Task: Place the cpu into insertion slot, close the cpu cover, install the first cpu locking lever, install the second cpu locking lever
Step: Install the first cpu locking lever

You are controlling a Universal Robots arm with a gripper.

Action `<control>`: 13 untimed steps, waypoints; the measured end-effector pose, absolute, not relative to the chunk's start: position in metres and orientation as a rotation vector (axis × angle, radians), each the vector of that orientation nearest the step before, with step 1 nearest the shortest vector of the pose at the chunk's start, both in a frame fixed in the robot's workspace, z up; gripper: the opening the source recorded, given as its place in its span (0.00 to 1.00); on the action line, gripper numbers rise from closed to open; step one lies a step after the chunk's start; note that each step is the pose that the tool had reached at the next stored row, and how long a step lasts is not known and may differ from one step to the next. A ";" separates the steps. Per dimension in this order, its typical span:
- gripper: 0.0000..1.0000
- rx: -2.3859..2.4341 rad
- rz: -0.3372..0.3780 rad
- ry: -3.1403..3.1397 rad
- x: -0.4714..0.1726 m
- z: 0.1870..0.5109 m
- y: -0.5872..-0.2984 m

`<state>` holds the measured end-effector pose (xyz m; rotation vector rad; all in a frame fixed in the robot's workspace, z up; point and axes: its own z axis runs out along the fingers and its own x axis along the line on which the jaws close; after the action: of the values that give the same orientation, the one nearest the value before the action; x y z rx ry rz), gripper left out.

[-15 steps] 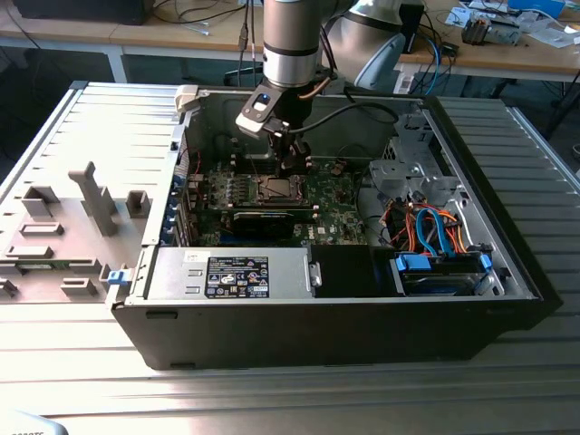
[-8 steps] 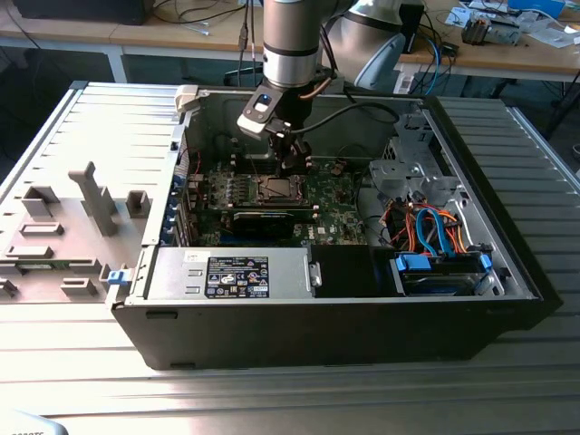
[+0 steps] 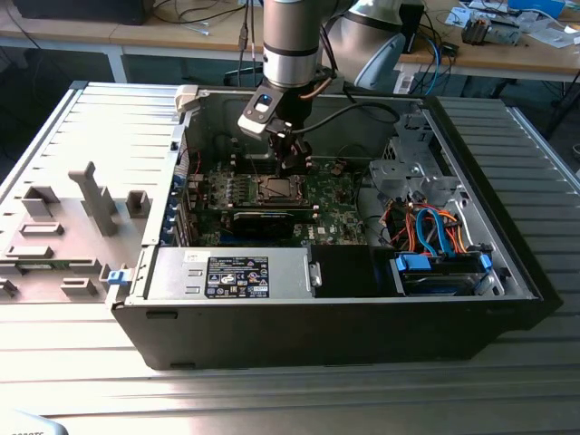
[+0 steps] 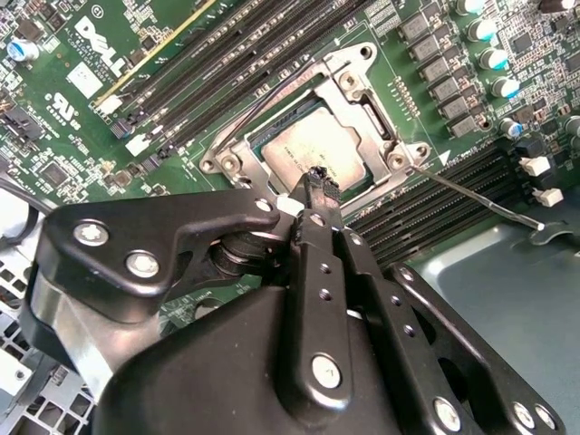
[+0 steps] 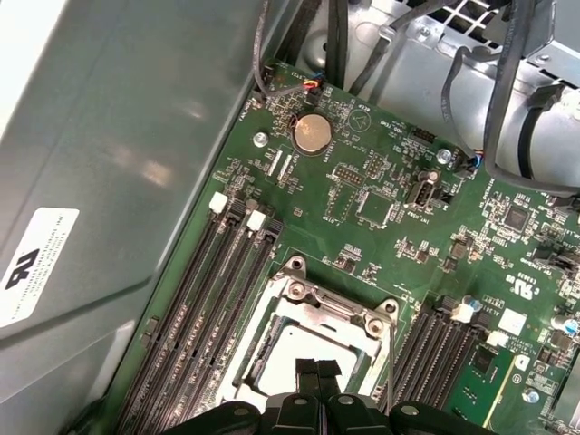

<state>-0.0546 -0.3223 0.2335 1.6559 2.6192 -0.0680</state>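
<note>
The open case [image 3: 272, 317] stands on the counter [image 3: 272, 399], and the arm reaches down into it over the board [image 5: 381, 181]. In the second wrist view the cpu [image 4: 294, 154] sits in the slot [image 3: 275, 188]. The cover [image 4: 367, 91] seems to lie flat around the cpu. Directly above hangs the claw [image 4: 319, 181], its tips pressed together on nothing. A thin lever [image 4: 480, 201] slants away from the socket's corner, near the tips.

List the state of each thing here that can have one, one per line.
Small square silver-grey cpu: seated in the square insertion slot.
Silver frame-shaped metal cpu cover: lowered over the cpu.
Thin wire locking lever: swung out, not latched.
Black end effector: shut, tips above the cover's edge.
Black computer case: side open.
</note>
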 end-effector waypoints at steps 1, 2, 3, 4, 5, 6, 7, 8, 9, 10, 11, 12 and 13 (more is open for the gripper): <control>0.11 1.654 -0.068 2.620 -0.055 0.233 -0.322; 0.11 1.653 -0.068 2.621 -0.055 0.233 -0.322; 0.11 1.651 -0.068 2.622 -0.055 0.233 -0.322; 0.11 1.650 -0.068 2.623 -0.055 0.233 -0.322; 0.11 1.648 -0.068 2.624 -0.055 0.233 -0.322; 0.11 1.647 -0.068 2.625 -0.055 0.233 -0.322; 0.11 1.646 -0.068 2.625 -0.055 0.233 -0.322; 0.11 1.645 -0.068 2.626 -0.055 0.233 -0.322; 0.11 1.644 -0.068 2.627 -0.055 0.233 -0.322; 0.11 1.642 -0.068 2.628 -0.055 0.233 -0.322; 0.11 1.641 -0.068 2.629 -0.055 0.233 -0.322; 0.11 1.638 -0.067 2.630 -0.055 0.233 -0.322; 0.11 1.635 -0.067 2.632 -0.055 0.233 -0.322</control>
<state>-0.0545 -0.3223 0.2335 1.6351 2.6319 -0.0673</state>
